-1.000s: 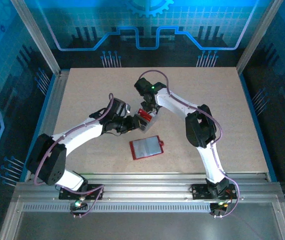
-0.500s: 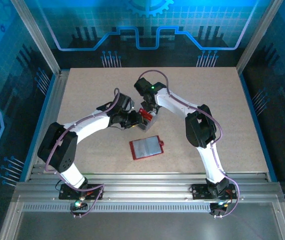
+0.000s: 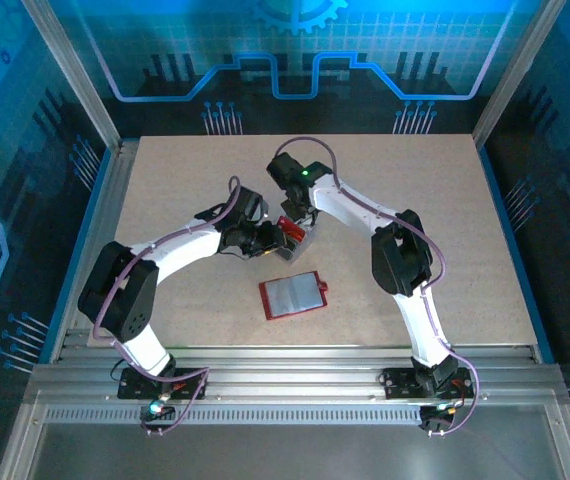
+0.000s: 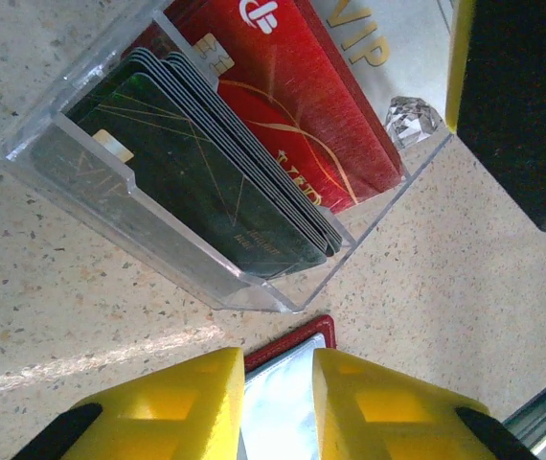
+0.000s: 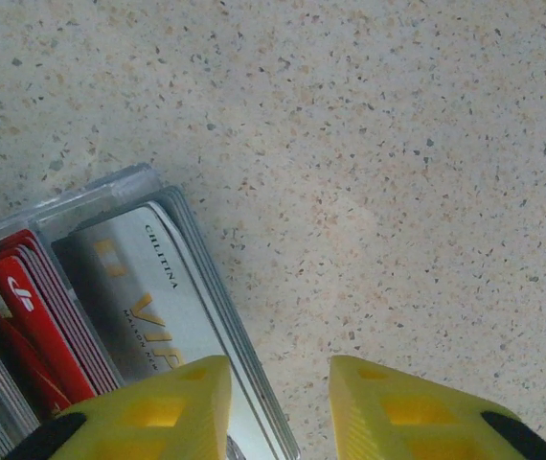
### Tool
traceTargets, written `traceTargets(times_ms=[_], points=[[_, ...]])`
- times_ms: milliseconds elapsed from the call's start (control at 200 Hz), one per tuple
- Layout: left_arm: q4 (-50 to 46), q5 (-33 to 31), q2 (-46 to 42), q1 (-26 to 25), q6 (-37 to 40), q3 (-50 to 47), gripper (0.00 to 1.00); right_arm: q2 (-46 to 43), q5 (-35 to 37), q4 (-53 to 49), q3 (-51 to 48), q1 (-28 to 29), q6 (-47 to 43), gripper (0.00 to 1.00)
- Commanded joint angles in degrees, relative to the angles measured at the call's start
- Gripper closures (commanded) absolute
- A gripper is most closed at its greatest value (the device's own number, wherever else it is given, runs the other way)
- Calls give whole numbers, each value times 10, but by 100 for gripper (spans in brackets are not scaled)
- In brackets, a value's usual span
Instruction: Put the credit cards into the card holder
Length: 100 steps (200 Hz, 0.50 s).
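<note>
Item: credit cards (image 4: 254, 105), a mixed lot of dark, red and pale "VIP" cards, standing on edge in rows inside a clear plastic tray (image 4: 254, 287) on the surface (image 3: 415, 180); none is in the card holder (image 3: 291, 297) yet. Location: the tray lies just ahead of the left gripper (image 4: 278, 383), with the dark cards nearest those jaws and the red ones beyond. It lies to the left of and partly beneath the right gripper (image 5: 278, 398), with the pale stack closest. Card holder: open and flat, sleeves up, on the near side of both sets of jaws, apart from the tray; a red corner of it shows through the left gap. Jaws: both pairs are apart by a narrow gap, with nothing clamped between them. Change noted: over the last second the left arm has moved only slightly, its jaws staying by the tray's near wall. The right arm has barely shifted above the tray's far end. Both pairs have drawn in somewhat, while the tray and holder have stayed put. Bearing on the task, as a judgement: the arms look set up for the first pick, one steadying the tray while the other takes a card. No transfer has been made, so the work is at an early stage.
</note>
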Motion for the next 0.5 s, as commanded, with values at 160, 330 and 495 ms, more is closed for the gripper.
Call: traceTargets(times_ms=[160, 330, 495], points=[[3, 4, 8, 11, -7, 14, 74, -6, -22, -17, 17, 8, -11, 59], [14, 19, 4, 20, -20, 26, 75, 11, -35, -25, 28, 6, -12, 56], [7, 23, 24, 21, -21, 59, 83, 15, -38, -24, 26, 2, -13, 57]])
